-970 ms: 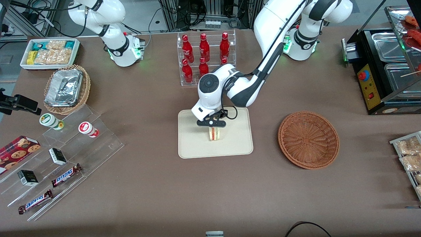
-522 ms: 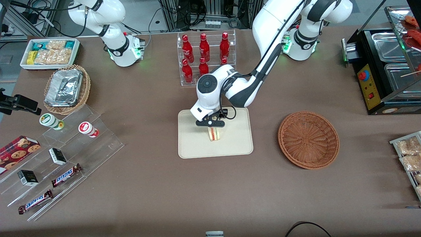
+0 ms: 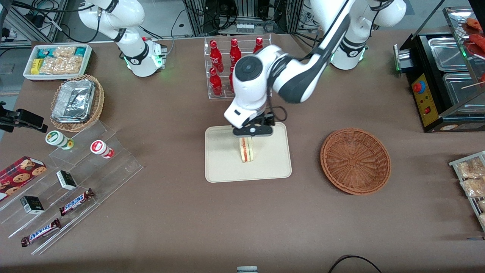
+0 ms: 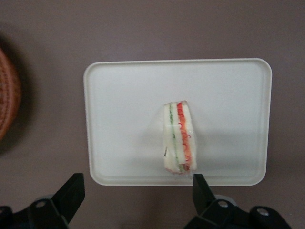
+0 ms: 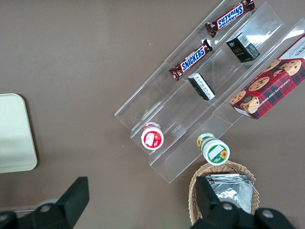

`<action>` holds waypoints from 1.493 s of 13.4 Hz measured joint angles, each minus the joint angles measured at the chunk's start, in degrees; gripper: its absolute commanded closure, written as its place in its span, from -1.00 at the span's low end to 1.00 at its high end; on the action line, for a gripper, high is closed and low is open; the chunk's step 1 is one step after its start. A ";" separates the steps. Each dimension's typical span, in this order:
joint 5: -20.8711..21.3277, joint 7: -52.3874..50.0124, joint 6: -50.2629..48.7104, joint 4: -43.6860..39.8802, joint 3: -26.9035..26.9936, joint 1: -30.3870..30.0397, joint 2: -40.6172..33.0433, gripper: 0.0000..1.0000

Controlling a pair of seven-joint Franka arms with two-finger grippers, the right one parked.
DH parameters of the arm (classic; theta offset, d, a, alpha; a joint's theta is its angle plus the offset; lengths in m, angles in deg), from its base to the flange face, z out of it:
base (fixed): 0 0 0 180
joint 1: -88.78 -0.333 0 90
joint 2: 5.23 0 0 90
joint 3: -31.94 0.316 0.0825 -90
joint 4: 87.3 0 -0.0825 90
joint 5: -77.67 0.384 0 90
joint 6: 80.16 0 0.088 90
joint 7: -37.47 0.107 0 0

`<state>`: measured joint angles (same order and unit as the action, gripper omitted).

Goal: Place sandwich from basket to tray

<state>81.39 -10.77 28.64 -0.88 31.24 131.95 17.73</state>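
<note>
The sandwich, a white bread wedge with red and green filling stripes, stands on edge in the middle of the cream tray. The wrist view shows the sandwich alone on the tray. My gripper hangs open well above the tray, over the tray edge farther from the front camera, with nothing between its black fingers. The reddish-brown wicker basket sits beside the tray toward the working arm's end and holds nothing; a sliver of the basket shows in the wrist view.
A clear rack of red bottles stands farther from the camera than the tray. Toward the parked arm's end sit a tan basket of foil trays, a white snack bin and an acrylic stand with candy bars. A black appliance occupies the working arm's end.
My gripper has let go of the sandwich and risen straight up from it, its fingers now apart. The sandwich stays standing on the tray.
</note>
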 measured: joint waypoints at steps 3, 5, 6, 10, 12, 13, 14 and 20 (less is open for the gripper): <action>0.06 0.06 -4.34 1.19 5.08 -0.13 -7.13 -0.99; 0.10 2.06 -4.79 4.37 8.43 -0.18 -11.50 -0.99; 0.10 4.41 -4.82 6.18 10.10 -0.21 -13.52 -0.99; 0.06 15.40 -7.74 9.30 17.20 -0.28 -18.78 -0.99; 0.04 22.35 -10.40 9.34 21.45 -0.33 -20.73 -0.99; 0.02 25.68 -11.53 9.35 23.51 -0.37 -21.70 -0.99; -0.01 28.83 -12.52 9.36 25.56 -0.39 -22.64 -0.99; -0.63 35.34 -15.27 9.38 30.35 -0.83 -25.28 -1.00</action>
<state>80.76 24.57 13.37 8.50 61.58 131.12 -7.56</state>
